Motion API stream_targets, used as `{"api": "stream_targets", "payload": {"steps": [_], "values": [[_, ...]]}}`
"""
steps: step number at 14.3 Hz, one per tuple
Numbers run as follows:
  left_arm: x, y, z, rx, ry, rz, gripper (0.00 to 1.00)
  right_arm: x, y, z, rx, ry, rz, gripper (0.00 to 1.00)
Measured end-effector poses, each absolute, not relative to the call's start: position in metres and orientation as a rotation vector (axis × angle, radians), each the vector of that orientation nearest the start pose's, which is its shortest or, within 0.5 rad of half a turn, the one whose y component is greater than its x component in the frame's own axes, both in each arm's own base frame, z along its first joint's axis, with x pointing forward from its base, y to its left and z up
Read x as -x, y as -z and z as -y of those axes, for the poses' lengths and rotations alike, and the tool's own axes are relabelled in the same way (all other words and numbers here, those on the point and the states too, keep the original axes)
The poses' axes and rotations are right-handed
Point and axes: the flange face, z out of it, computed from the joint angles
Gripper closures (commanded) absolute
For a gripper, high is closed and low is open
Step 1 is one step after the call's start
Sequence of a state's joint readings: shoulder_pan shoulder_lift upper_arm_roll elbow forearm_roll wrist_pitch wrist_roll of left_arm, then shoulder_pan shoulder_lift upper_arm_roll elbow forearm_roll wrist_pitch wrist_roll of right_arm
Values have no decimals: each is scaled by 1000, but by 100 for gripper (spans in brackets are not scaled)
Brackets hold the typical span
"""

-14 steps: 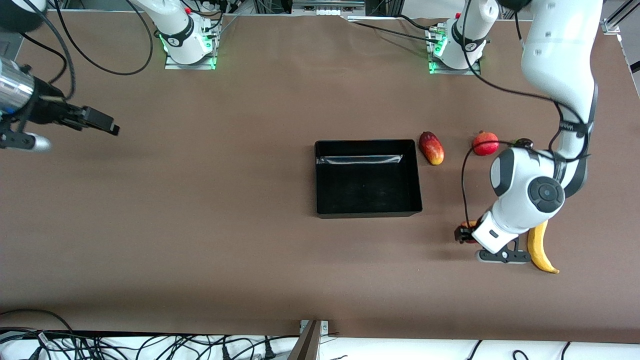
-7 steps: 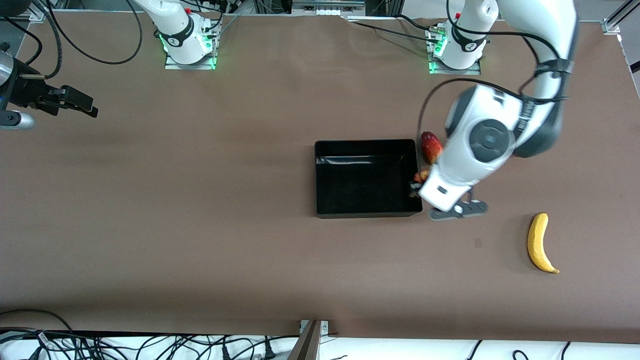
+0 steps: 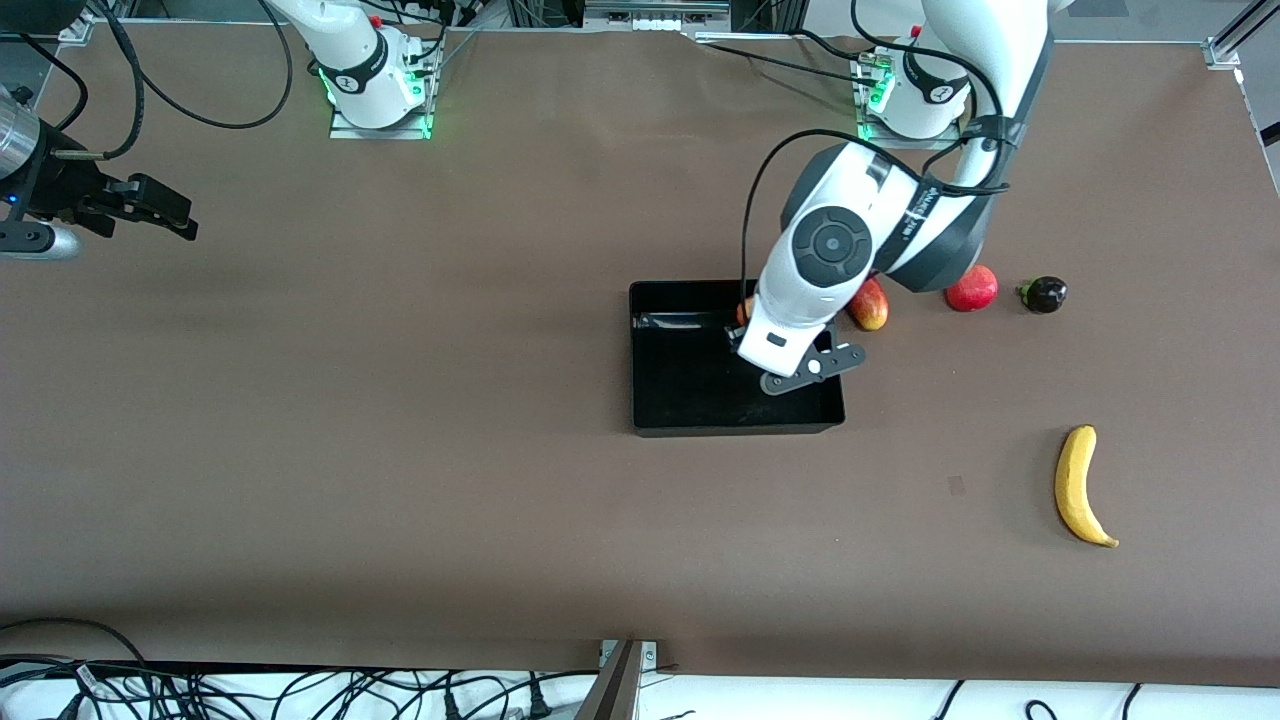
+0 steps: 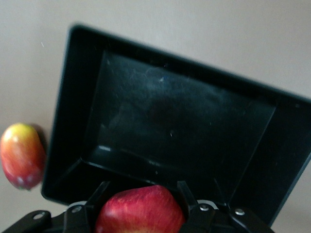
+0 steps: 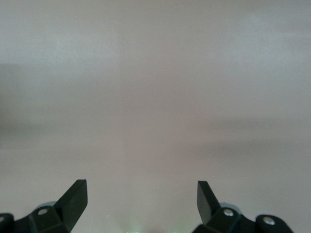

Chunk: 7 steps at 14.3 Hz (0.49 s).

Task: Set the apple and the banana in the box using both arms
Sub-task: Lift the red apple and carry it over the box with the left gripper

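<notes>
My left gripper hangs over the black box, shut on the red, yellow-streaked apple. In the front view only a sliver of the apple shows past the wrist. The left wrist view has the apple between the two black fingers, with the box's bare floor below. The yellow banana lies on the table toward the left arm's end, nearer to the front camera than the box. My right gripper waits open over the right arm's end of the table, with nothing between its fingertips.
An elongated red-and-yellow fruit lies just outside the box wall and also shows in the left wrist view. A plain red round fruit and a small dark fruit sit beside it toward the left arm's end.
My left arm has carried the apple from beside the banana to over the box. My right gripper drew back toward its end of the table, then held still.
</notes>
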State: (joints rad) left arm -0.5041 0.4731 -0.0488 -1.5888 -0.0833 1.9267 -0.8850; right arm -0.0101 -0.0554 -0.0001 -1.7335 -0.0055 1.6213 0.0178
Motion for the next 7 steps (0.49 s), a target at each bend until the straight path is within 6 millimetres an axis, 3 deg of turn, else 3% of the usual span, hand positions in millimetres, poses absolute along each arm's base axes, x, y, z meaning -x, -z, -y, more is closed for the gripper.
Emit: {"api": "stream_targets", "payload": {"steps": [7], "values": [[-522,-282,397,3128,-180,580,100,-548,-594,2,3151,-36,-28,0]]}}
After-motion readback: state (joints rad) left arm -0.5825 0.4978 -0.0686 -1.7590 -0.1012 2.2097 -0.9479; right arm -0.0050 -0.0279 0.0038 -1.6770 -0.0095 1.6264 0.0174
